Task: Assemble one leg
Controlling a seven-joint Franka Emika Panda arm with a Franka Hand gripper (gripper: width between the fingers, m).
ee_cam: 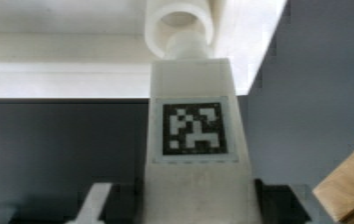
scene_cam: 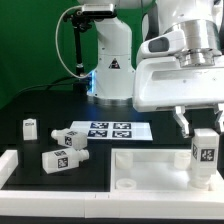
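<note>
My gripper [scene_cam: 203, 128] is shut on a white leg [scene_cam: 204, 152] with a black-and-white tag, holding it upright over the right end of the large flat white panel [scene_cam: 150, 165]. In the wrist view the held leg [ee_cam: 199, 130] fills the middle, its far end near a round hole [ee_cam: 184, 22] in the panel [ee_cam: 67, 40]. The fingers [ee_cam: 99, 200] press on both its sides. Other loose legs lie on the black table: one upright at the exterior view's left [scene_cam: 31, 127], two lying together [scene_cam: 68, 138], [scene_cam: 58, 158].
The marker board [scene_cam: 108, 130] lies on the table behind the panel. The robot base [scene_cam: 110, 60] stands at the back. A white rail [scene_cam: 8, 165] runs along the exterior view's left. A tan object [ee_cam: 348, 185] shows at the wrist view's edge.
</note>
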